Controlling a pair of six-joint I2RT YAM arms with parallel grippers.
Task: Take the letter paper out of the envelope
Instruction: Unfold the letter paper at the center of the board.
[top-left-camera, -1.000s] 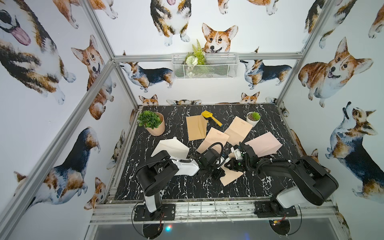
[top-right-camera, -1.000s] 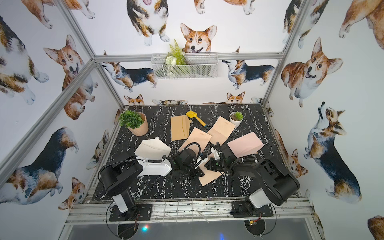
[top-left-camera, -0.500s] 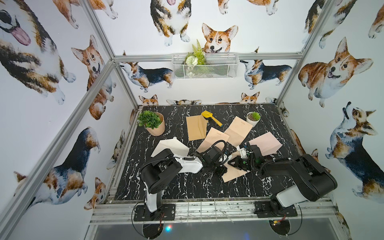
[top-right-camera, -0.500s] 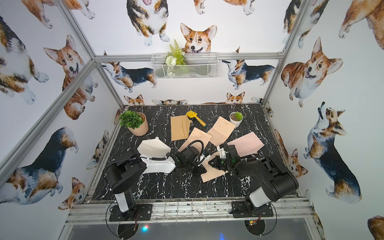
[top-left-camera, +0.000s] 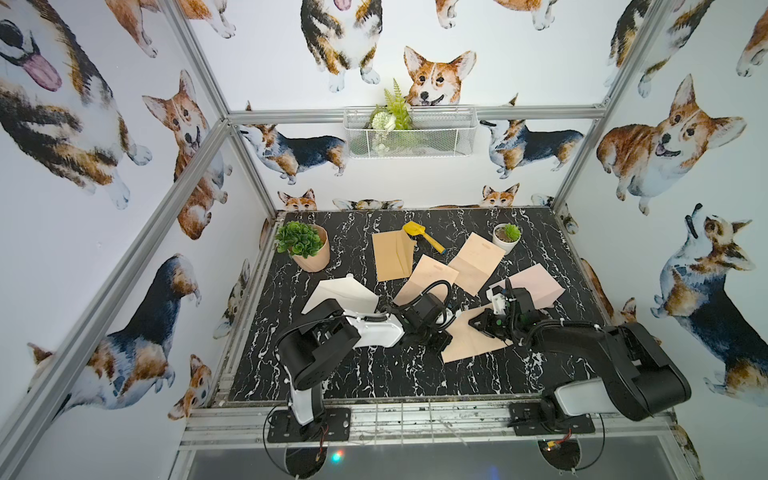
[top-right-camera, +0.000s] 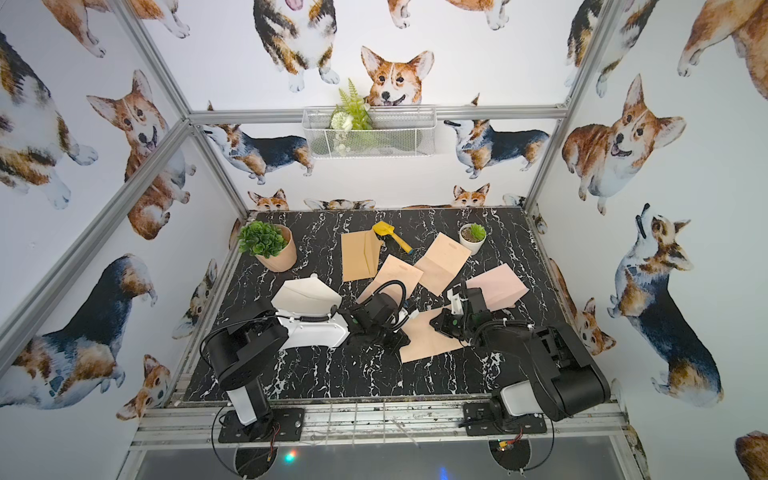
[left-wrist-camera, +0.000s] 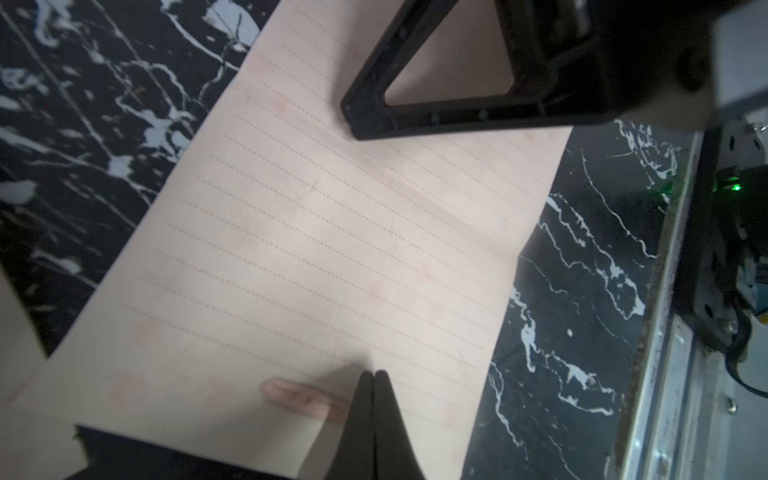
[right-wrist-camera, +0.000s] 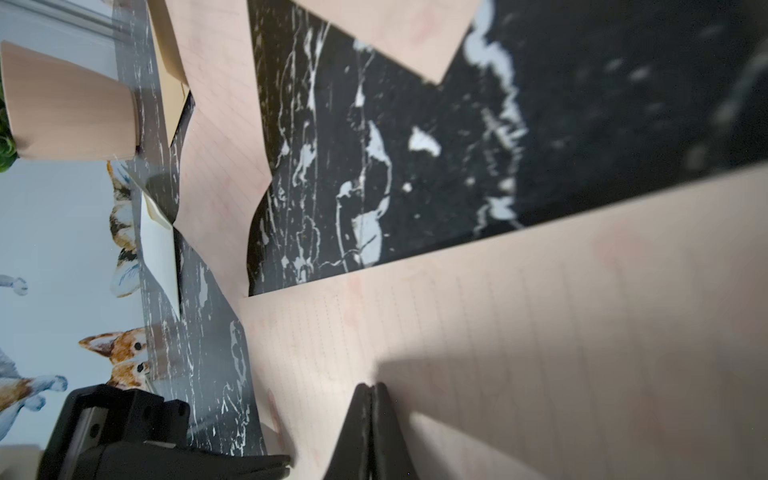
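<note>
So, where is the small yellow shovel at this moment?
In both top views the yellow shovel lies near the back of the marble table, at the brown envelope's far corner, left of the small white plant pot.

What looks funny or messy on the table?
The letter papers lie scattered at all different angles, not stacked, and a yellow toy shovel sits at the corner of the brown envelope, an odd thing among mail.
</note>
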